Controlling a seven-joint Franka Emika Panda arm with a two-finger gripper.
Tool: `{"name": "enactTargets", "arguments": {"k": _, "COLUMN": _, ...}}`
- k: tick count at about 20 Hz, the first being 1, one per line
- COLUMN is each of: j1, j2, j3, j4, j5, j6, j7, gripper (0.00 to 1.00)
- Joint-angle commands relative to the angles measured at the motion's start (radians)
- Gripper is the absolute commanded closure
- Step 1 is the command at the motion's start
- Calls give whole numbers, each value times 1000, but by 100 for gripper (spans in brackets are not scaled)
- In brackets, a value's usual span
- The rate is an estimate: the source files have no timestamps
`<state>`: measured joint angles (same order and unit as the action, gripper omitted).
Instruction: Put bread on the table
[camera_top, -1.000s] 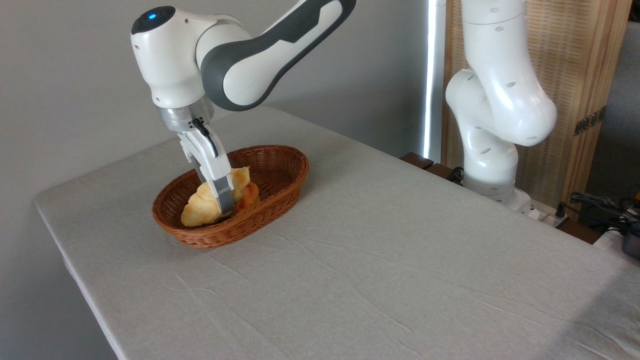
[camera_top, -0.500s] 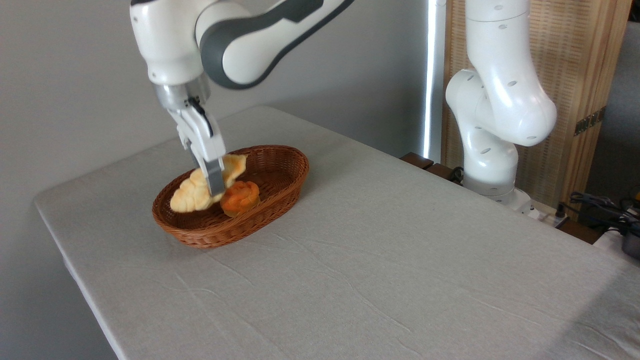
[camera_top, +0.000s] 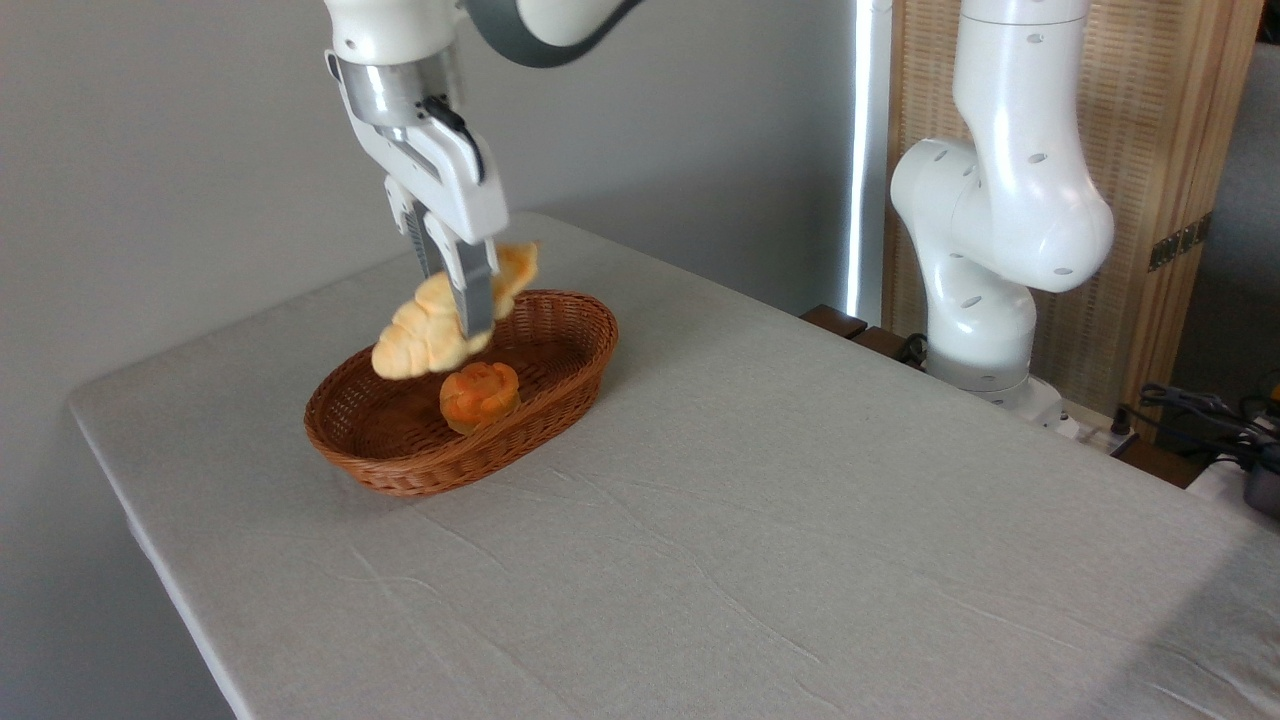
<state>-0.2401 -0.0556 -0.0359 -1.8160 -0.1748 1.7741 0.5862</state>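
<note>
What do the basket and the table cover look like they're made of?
Basket: brown woven wicker, going by the visible weave, with a slight sheen; natural or plastic, I can't tell. Table cover: matte grey-beige fabric, judging by its fine wrinkles.

bread (camera_top: 430, 335): 1 elongated braided loaf, pale golden-yellow, knobbly twisted crust
bread state: in the air, clamped near its middle between the 2 fingers of the pincer (camera_top: 468, 322)
bread pose: tilted, its right end raised toward the back, its left end drooping toward the front
bread place: above the left half of the wicker basket, clear of the rim and touching nothing below it
surface (camera_top: 760, 520): large, rounded corners, covered in a light grey-beige cloth with faint wrinkles
surface state: flat, the cloth hanging over the left edge, the bread not on it
</note>
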Motion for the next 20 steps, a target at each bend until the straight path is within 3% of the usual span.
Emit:
{"name": "enactTargets", "arguments": {"k": 1, "j1": 1, "j2": -50, "j3": 114, "j4": -77, "j5": 6, "j6": -13, "j7": 41, "gripper": 47}}
{"name": "enactTargets", "arguments": {"k": 3, "j1": 5, "j2": -49, "j3": 122, "j4": -88, "j5": 49, "j6": -31, "j7": 44, "gripper": 44}}
{"name": "enactTargets", "arguments": {"k": 5, "j1": 5, "j2": -40, "j3": 152, "j4": -107, "j5": 55, "j6": -35, "j7": 43, "gripper": 41}}
{"name": "enactTargets", "arguments": {"k": 6, "j1": 5, "j2": -38, "j3": 162, "j4": -115, "j5": 60, "j6": -35, "j7": 41, "gripper": 30}}
{"name": "enactTargets", "arguments": {"k": 7, "j1": 5, "j2": -37, "j3": 169, "j4": -115, "j5": 70, "j6": -35, "j7": 38, "gripper": 6}}
{"name": "enactTargets", "arguments": {"k": 8, "j1": 5, "j2": -33, "j3": 186, "j4": -115, "j5": 78, "j6": -51, "j7": 41, "gripper": 0}}
{"name": "enactTargets", "arguments": {"k": 14, "j1": -5, "j2": 29, "j3": 185, "j4": -112, "j5": 118, "j6": -64, "j7": 47, "gripper": 0}}
{"name": "enactTargets", "arguments": {"k": 20, "j1": -8, "j2": 42, "j3": 180, "j4": -109, "j5": 118, "j6": -61, "j7": 47, "gripper": 0}}
